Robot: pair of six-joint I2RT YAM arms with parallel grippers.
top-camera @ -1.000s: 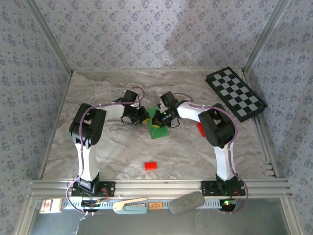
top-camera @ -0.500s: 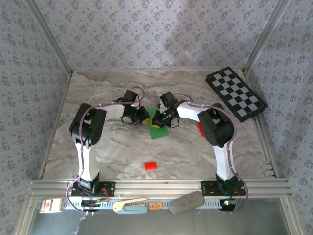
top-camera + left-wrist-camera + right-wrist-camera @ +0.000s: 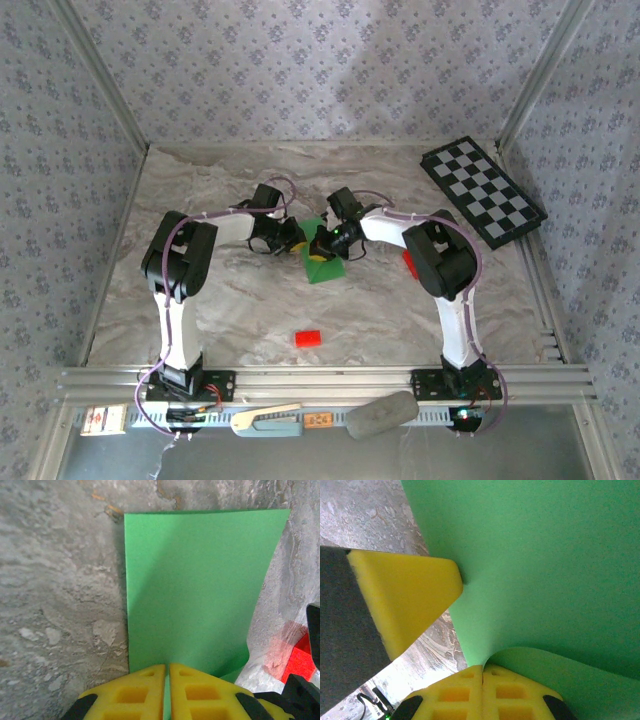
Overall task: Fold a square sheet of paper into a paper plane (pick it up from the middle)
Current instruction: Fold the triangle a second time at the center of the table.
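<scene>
bright diffuse light, soft shadows, blown-out glare low in wrist views

Left arm: base at 7 o'clock of top view, upper link rising toward 12, elbow bent, forearm running toward 3. Left gripper (image 3: 292, 241) near table centre; yellow pads (image 3: 132, 692) pressed together, resting on edge of square sheet of paper (image 3: 195, 590).

Right arm: base at 5 o'clock, elbow bent, forearm running toward 9. Right gripper (image 3: 322, 243) just beside left one, tips facing. In right wrist view its pads meet at 6 o'clock, clamped on curled paper edge; left finger at 9 o'clock.
</scene>
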